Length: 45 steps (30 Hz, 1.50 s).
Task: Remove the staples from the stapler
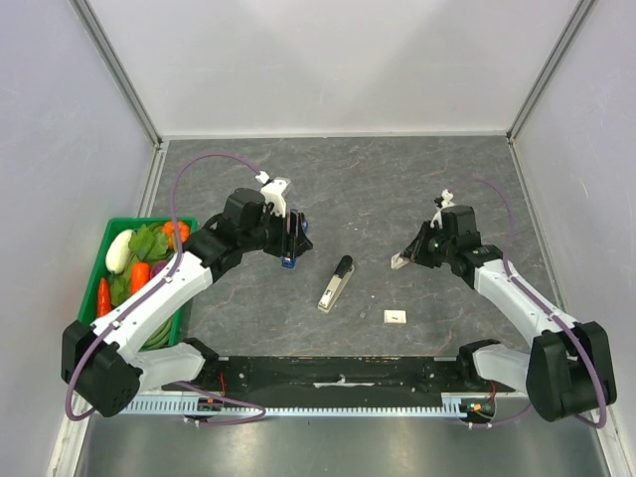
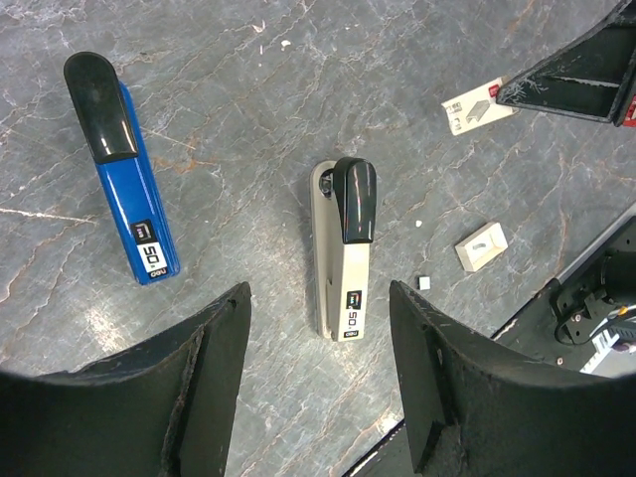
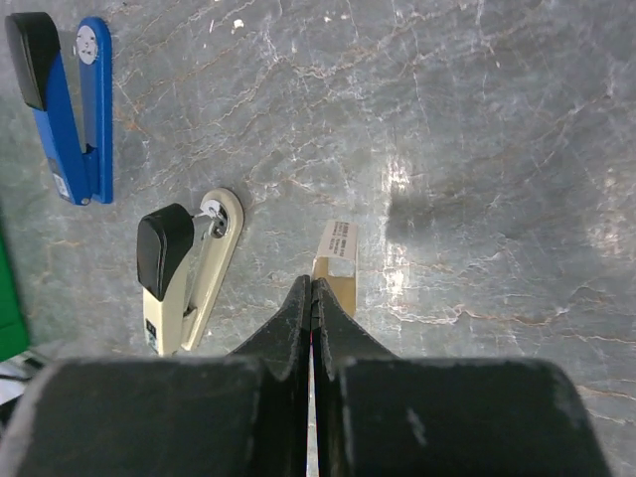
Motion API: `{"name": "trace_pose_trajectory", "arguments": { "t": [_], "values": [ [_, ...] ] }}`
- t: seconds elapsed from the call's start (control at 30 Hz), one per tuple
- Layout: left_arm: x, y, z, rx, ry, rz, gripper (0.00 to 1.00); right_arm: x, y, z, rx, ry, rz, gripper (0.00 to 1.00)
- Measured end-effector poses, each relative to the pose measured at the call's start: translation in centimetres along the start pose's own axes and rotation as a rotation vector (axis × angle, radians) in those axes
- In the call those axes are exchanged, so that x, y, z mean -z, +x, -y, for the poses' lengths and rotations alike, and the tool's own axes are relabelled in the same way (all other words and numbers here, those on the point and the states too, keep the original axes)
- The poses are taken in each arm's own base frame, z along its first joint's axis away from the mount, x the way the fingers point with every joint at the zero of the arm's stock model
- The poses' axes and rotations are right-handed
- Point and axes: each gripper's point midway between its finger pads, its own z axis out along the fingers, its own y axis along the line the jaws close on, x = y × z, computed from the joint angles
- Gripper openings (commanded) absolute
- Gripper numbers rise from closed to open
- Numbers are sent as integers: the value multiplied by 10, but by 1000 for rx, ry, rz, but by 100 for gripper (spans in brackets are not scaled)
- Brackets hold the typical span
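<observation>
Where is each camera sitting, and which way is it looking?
Top camera: high behind the robot, looking down at the table; left arm and right arm show.
Left wrist: rides above the left gripper, facing down; its open fingers show.
Right wrist: rides above the right gripper, facing down; its shut fingers show.
All three see the grey stapler; both wrists see the blue stapler.

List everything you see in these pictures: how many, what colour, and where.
stapler: one, grey-silver with black cap, table centre
blue stapler: one, blue with black cap, left of the grey one, beneath the left gripper
small box: one, white and tan, at the right gripper's tips
white tab: one, near the front edge
basket: one, green, far left
vegetables: several, mixed colours, in the basket
left gripper: one, black, open
right gripper: one, black, shut
</observation>
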Motion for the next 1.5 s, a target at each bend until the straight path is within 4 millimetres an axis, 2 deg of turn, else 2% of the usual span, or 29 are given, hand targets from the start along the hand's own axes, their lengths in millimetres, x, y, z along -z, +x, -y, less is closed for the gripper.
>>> {"name": "trace_pose_trajectory", "arguments": {
  "t": [0.17,0.43,0.7,0.87,1.2,1.33,1.5],
  "values": [
    [1,0,1,1,4,1,64,-4,14,10,-119,-77,-39,0],
    [1,0,6,-1,24,0,64,-5,39,-3,-182,-221,-105,0],
    [1,0,6,1,25,1,64,-3,61,-6,-214,-281,-159,12],
    [3,-1,8,-2,30,7,64,-2,62,-7,-208,-288,-160,30],
    [4,-2,9,-4,33,12,64,7,62,10,-150,-175,-142,35],
    [4,-2,9,-5,33,13,64,17,50,11,-113,-135,-105,36],
    [4,-2,9,-4,33,13,64,29,25,-2,-53,-129,-52,47]
  ]
}}
